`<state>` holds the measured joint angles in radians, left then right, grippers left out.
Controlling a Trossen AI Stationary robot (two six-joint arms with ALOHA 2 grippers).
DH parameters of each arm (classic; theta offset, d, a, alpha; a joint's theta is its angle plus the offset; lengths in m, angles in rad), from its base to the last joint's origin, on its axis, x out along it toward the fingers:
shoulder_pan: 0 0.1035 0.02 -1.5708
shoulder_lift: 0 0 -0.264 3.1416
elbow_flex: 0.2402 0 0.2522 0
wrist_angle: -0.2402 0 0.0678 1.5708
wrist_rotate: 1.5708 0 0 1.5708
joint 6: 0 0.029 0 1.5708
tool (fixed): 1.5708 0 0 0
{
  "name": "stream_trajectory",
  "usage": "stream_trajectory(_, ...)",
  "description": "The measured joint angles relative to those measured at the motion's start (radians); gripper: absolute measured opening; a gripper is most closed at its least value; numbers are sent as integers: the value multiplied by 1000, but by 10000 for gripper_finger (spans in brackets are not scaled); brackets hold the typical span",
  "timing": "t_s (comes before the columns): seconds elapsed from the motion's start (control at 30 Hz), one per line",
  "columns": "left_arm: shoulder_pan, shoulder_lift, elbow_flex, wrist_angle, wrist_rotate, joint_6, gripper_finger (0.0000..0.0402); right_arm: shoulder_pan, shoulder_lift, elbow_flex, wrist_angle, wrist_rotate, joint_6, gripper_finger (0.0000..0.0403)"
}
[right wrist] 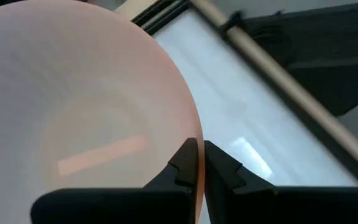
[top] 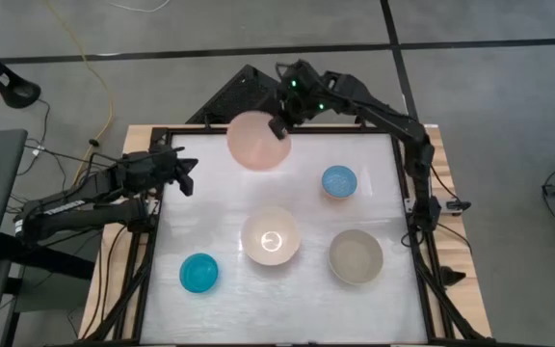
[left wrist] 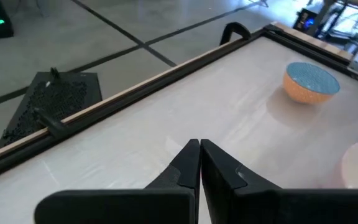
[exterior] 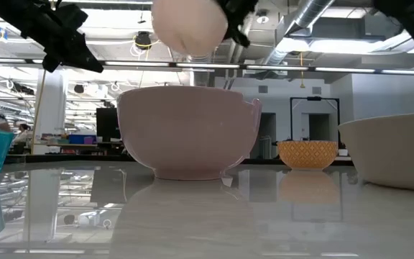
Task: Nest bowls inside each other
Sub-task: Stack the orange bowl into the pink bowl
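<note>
My right gripper point(top: 279, 127) is shut on the salmon-pink bowl point(top: 256, 142), which hangs high over the table's far edge and shows at the top of the low view point(exterior: 189, 25). On the table stand the cream-white bowl point(top: 270, 235) in the middle, the light-blue bowl point(top: 338, 180) at the far right, the grey-beige bowl point(top: 356, 255) at the near right and the teal bowl point(top: 198, 273) at the near left. My left gripper point(top: 186, 176) hovers shut and empty at the table's left edge. My right gripper pinches the salmon-pink bowl's rim point(right wrist: 193, 140) on its far right side, one finger inside the bowl and one outside. The fingers slant down from the far right. The bowl is lifted clear of the table and tilted, its hollow facing up.
A black frame point(top: 408, 183) rims the white table top. A dark mat point(left wrist: 55, 102) lies on the floor beyond the far edge. Bare table shows between the bowls and along the far left. In the low view the cream-white bowl point(exterior: 185, 129) fills the middle.
</note>
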<state>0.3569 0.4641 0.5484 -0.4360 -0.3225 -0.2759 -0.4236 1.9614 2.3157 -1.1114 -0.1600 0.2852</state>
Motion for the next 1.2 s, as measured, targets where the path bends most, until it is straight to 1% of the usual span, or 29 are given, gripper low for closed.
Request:
stream_trajectory(0.13,0,0,0,0,49,29,0,110,-24,-3,-53,3,-6,38)
stream_trajectory(0.2,0,0,0,0,78,40,0,169,-46,-37,-53,9,-3,38)
stream_trajectory(0.3,0,0,0,0,127,48,0,267,-101,-135,-50,91,30,38)
stream_trajectory(0.37,0,0,0,0,164,49,0,330,-153,-236,-15,148,84,38)
stream_trajectory(0.47,0,0,0,0,212,69,0,407,-258,-436,142,177,205,38)
stream_trajectory(0.6,0,1,0,0,230,110,0,493,-407,-723,421,233,367,38)
stream_trajectory(0.7,0,1,0,6,231,123,0,541,-468,-896,597,301,481,38)
stream_trajectory(0.77,0,0,0,9,231,123,0,564,-481,-976,674,357,525,37)
stream_trajectory(0.87,0,1,0,8,230,122,0,590,-478,-1031,703,427,574,36)
stream_trajectory(0.97,0,1,0,8,230,99,0,603,-437,-1033,697,480,586,36)
stream_trajectory(1.07,0,1,0,8,230,88,0,597,-387,-1033,712,506,588,36)
stream_trajectory(1.2,0,1,0,8,212,62,0,580,-310,-1032,713,507,617,36)
